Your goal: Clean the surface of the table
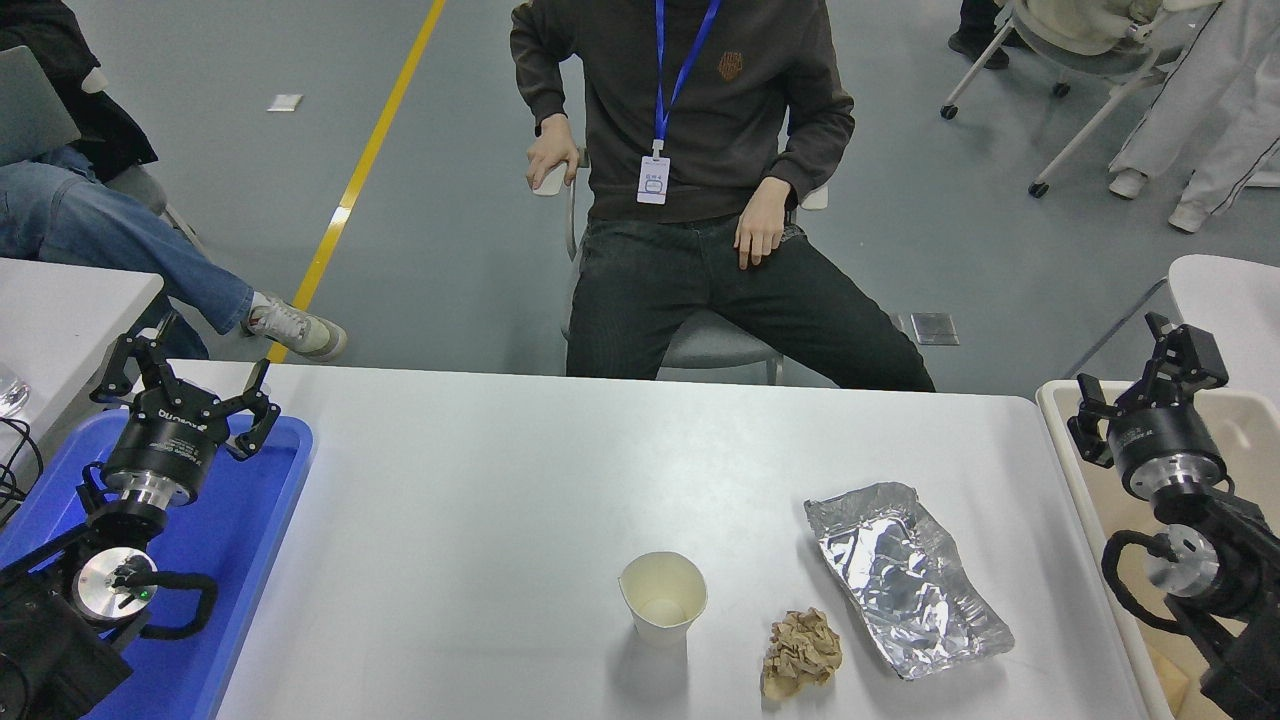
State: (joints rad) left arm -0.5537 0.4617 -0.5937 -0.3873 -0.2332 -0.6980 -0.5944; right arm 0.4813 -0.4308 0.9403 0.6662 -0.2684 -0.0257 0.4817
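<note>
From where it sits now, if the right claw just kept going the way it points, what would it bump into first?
Nothing obvious. The right claw points away over the beige bin toward a small white table beyond; depth is unclear, so it may pass beside it. The trash lies off to its left.

One high head camera, looking forward and down.
It views the wide matte white-grey tabletop (500,480) from the robot's side at middling range, taking in a seated person (700,200) and grey floor (950,230) beyond its far edge.
</note>
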